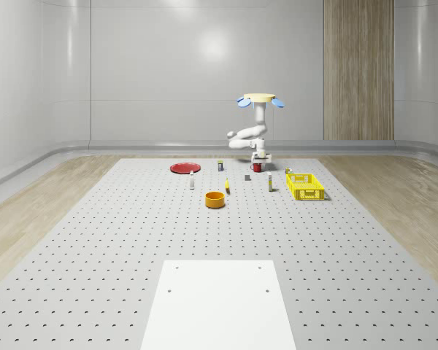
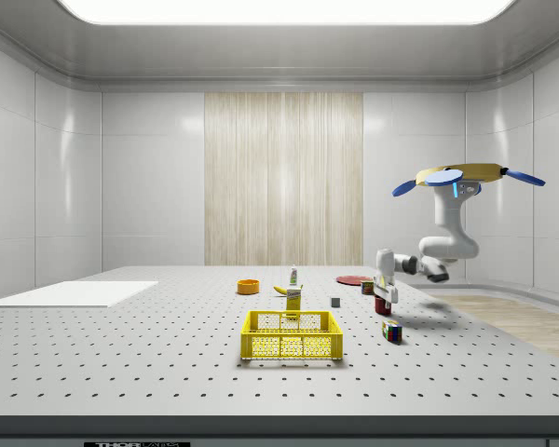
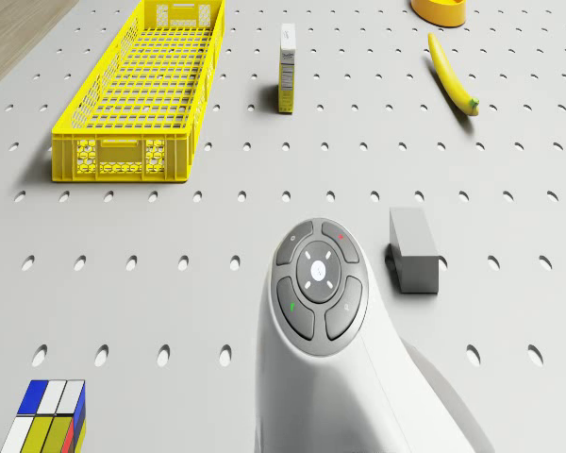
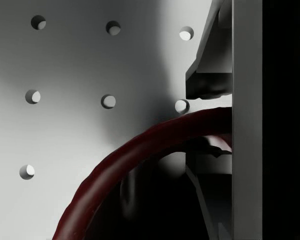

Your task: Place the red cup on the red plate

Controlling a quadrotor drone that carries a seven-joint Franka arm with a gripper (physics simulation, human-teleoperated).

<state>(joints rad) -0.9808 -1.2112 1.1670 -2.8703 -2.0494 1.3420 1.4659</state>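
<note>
The red cup (image 1: 257, 168) stands on the perforated table, to the right of the red plate (image 1: 184, 168) in the whole-scene view. The drone (image 1: 261, 98) hovers above the cup with its arm bent down to it. My gripper (image 1: 259, 159) is right over the cup's top. In the side view the gripper (image 2: 384, 285) sits on the cup (image 2: 383, 304), and the plate (image 2: 352, 279) lies farther back. In the wrist view the cup's dark red rim (image 4: 140, 145) passes between my fingers (image 4: 207, 85), one outside the wall and one inside, still open around it. Whether the cup touches the table I cannot tell.
A yellow crate (image 1: 304, 186) stands right of the cup, an orange bowl (image 1: 215, 199) and a banana (image 1: 227, 187) nearer the front. A grey block (image 3: 413, 250), a small box (image 3: 287, 68) and a colour cube (image 3: 47, 415) lie close to the arm (image 3: 316, 283). A bottle (image 1: 192, 181) stands near the plate.
</note>
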